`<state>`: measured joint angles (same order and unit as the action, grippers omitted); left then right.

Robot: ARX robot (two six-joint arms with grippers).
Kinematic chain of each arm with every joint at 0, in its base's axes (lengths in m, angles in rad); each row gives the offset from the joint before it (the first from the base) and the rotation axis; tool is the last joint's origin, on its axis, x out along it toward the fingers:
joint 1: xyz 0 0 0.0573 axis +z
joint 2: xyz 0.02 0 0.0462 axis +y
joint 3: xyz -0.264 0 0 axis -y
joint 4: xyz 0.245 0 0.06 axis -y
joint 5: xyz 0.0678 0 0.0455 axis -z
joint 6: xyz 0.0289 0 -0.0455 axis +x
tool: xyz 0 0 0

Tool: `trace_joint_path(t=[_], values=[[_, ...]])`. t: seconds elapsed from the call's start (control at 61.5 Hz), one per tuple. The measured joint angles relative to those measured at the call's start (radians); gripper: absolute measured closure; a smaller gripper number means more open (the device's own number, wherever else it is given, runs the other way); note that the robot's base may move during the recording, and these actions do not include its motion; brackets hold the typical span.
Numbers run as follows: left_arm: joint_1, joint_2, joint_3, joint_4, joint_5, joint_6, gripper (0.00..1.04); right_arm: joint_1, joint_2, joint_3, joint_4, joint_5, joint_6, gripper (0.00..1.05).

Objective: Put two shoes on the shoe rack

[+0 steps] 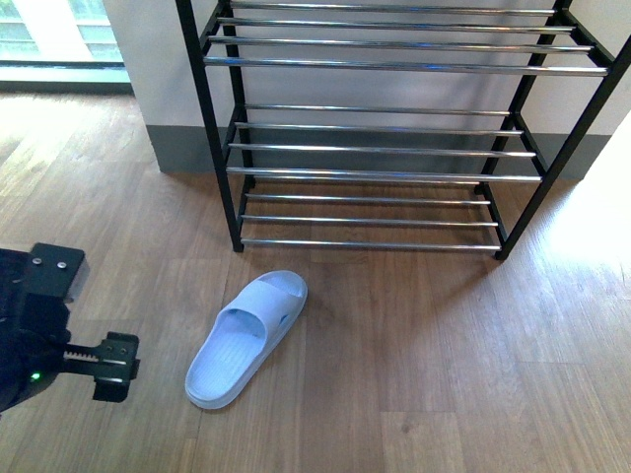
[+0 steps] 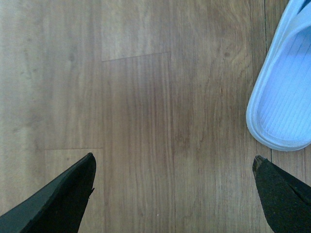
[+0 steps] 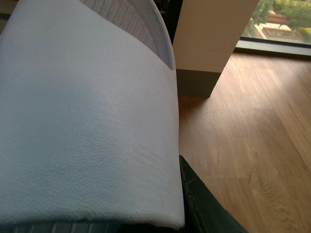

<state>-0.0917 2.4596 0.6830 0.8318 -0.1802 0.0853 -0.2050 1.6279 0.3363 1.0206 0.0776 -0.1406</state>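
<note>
Evidently one pale blue slipper (image 1: 248, 338) lay on the floor (image 1: 444, 374) just before the shoe rack (image 1: 385, 175); farther out from the rack, the left end effector (image 2: 175, 160) gaped wide, empty. The right end effector (image 3: 112, 225) clamped the second slipper (image 3: 87, 111) above the floor.

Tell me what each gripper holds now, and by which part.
Left gripper: nothing, open above bare floor beside one pale blue slipper. Right gripper: apparently shut on the other slipper, at its strap; the contact itself is hidden.

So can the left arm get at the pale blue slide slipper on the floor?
Probably yes: the left arm holds its jaws open beside the pale blue slide slipper, bare wood floor between.
</note>
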Motion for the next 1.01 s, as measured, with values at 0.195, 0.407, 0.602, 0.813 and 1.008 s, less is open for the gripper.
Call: trace_joint_path(t=[0.195,0.407,0.602,0.813,1.008], values=[[-0.028,0.194,0.225,-0.052,0.066,0.136,0.09,0.000,0.000,0.000,0.000,0.000,0.000,1.03],[-0.087,0.277,0.422,-0.155,0.099,0.182,0.09,0.000,0.000,0.000,0.000,0.000,0.000,1.03],[-0.126,0.341,0.608,-0.261,0.094,0.180,0.09,0.000,0.000,0.000,0.000,0.000,0.000,1.03],[-0.148,0.420,0.776,-0.381,0.106,0.180,0.09,0.000,0.000,0.000,0.000,0.000,0.000,1.03],[-0.163,0.470,0.863,-0.414,0.117,0.183,0.09,0.000,0.000,0.000,0.000,0.000,0.000,1.03]])
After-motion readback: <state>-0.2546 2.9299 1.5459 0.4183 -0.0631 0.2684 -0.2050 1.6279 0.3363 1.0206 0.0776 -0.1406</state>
